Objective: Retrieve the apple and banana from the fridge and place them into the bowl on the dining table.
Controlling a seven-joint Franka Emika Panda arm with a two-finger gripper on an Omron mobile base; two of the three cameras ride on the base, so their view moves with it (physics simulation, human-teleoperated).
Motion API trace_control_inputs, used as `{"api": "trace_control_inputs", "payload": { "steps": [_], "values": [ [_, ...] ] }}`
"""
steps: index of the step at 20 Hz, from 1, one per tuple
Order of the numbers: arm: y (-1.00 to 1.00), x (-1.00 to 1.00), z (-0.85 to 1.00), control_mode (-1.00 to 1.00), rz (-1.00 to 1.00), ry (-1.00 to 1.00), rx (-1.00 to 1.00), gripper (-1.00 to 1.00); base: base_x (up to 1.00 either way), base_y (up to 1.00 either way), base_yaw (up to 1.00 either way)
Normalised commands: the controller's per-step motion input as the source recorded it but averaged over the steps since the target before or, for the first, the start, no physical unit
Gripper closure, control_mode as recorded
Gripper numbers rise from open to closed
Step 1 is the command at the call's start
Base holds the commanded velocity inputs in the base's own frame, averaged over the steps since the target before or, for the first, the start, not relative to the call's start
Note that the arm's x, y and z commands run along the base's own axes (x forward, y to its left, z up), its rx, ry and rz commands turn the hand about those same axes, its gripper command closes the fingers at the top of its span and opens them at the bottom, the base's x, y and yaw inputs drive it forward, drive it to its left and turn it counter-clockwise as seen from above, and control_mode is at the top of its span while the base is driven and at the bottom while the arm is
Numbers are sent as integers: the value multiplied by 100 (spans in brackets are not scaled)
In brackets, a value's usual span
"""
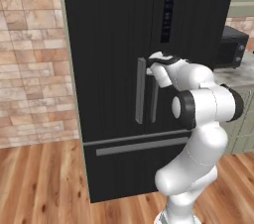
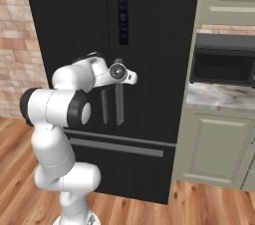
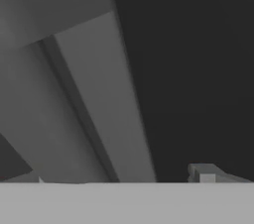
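Note:
The tall black fridge (image 1: 114, 29) (image 2: 74, 10) stands with both doors shut. Two grey vertical handles run down its middle, the left handle (image 1: 141, 91) and the right handle (image 1: 155, 100) (image 2: 119, 103). My gripper (image 1: 150, 68) (image 2: 118, 80) is up against the top of these handles. In the hand view a wide grey handle bar (image 3: 99, 99) rises between the jaws, which stand far apart, open, with one fingertip (image 3: 203, 172) at the lower right. The apple and banana are hidden. The bowl and dining table are out of view.
A black microwave (image 1: 230, 47) (image 2: 224, 59) sits on the stone wall counter (image 2: 214, 94) right of the fridge, above sage cabinets (image 2: 209, 144). A brick wall (image 1: 30, 69) flanks the fridge's left. The bottom drawer handle (image 1: 141, 146) lies below my arm. The floor is wood.

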Motion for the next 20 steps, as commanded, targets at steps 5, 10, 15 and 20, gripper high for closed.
{"api": "trace_control_inputs", "payload": {
  "steps": [5,10,15,20],
  "values": [
    [0,0,9,-100,0,17,-1,100,0,0,0],
    [-24,-83,28,-100,-2,20,-3,100,0,0,0],
    [-66,-100,22,-100,-6,13,0,100,0,0,0],
    [-89,-100,19,-100,-6,9,0,100,0,0,0]
  ]
}}
